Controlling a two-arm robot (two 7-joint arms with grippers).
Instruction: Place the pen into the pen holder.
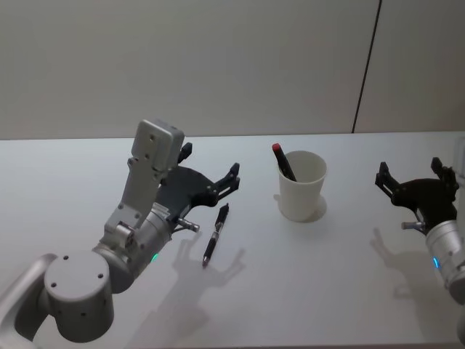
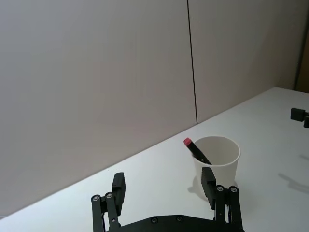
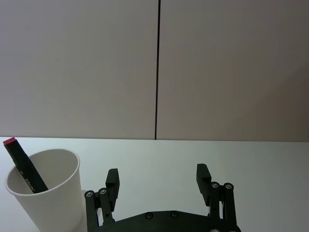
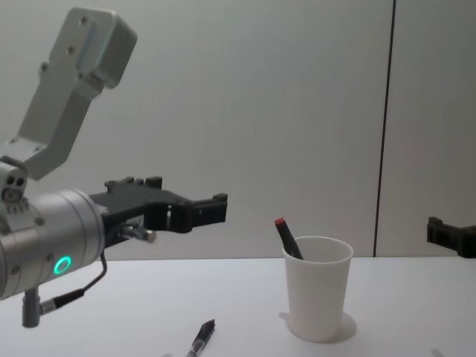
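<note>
Head view — left hand (image 1: 211,163), right hand (image 1: 409,171) spread — marker (image 1: 283,161) in pen holder (image 1: 299,198), pen (image 1: 216,234) outside

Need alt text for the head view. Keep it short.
A black pen lies flat on the white table, to the left of the paper cup, which already holds a red-capped marker. The left gripper is open close beside the pen. The right gripper is open to the right of the cup, apart from it.

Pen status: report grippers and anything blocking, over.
Both open: left gripper raised beside the pen, right gripper right of the pen holder. Pen flat on the table, ungripped. A red-capped marker stands in the holder.
</note>
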